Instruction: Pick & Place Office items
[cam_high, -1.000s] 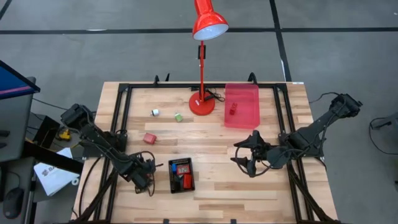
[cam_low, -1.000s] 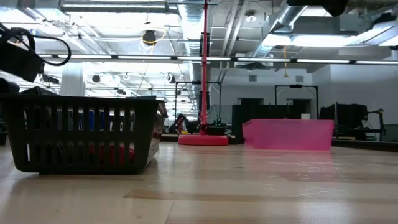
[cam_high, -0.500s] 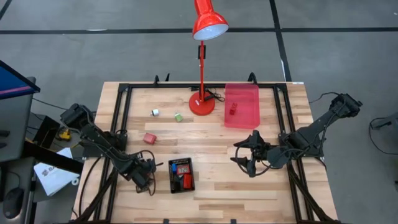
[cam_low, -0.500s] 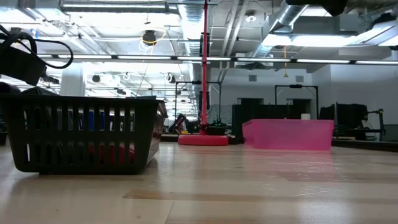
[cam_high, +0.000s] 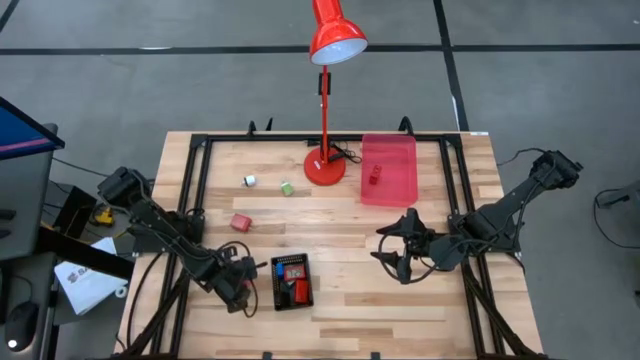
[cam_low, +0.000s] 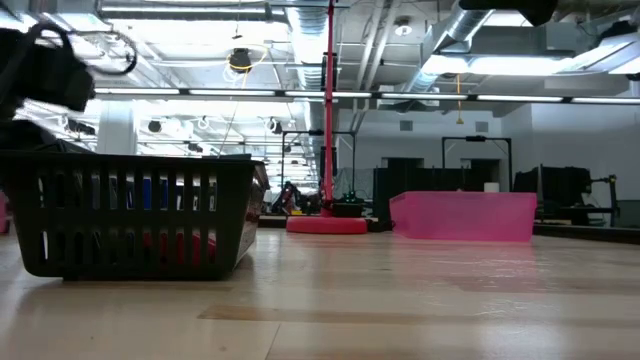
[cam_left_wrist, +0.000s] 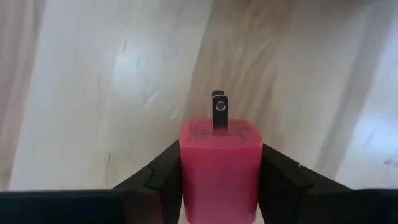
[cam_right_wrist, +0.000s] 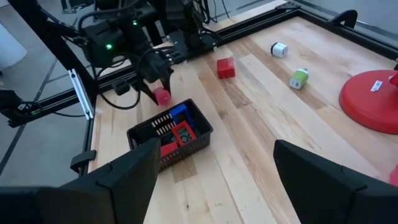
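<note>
My left gripper (cam_high: 241, 290) stands near the table's front left, just left of the black basket (cam_high: 277, 285), and is shut on a pink plug block (cam_left_wrist: 219, 165) with a metal prong (cam_left_wrist: 218, 112). The right wrist view shows the block (cam_right_wrist: 162, 95) below its fingers. A red block (cam_high: 239, 222), a white piece (cam_high: 249, 180) and a green piece (cam_high: 287, 188) lie on the wood. Red and blue pieces sit in the basket. A small red piece (cam_high: 374, 175) lies in the pink tray (cam_high: 400, 190). My right gripper (cam_high: 399, 262) waits open at the right, holding nothing. My left gripper pinches the pink plug block by two opposite side faces (cam_left_wrist: 186, 174), one dark finger (cam_left_wrist: 283, 186) on each side. The fingers come from above, pointing down. The block's pronged end sticks out beyond the fingertips; whether it touches the wood I cannot tell.
A tall red desk lamp (cam_high: 324, 165) stands on its round base at the far middle, its shade out over the table's far edge. Black rails (cam_high: 200, 180) frame the table on both sides. Bare wood lies between the basket and my right gripper.
My left arm has shifted a little toward the black basket. My right arm has kept still.
</note>
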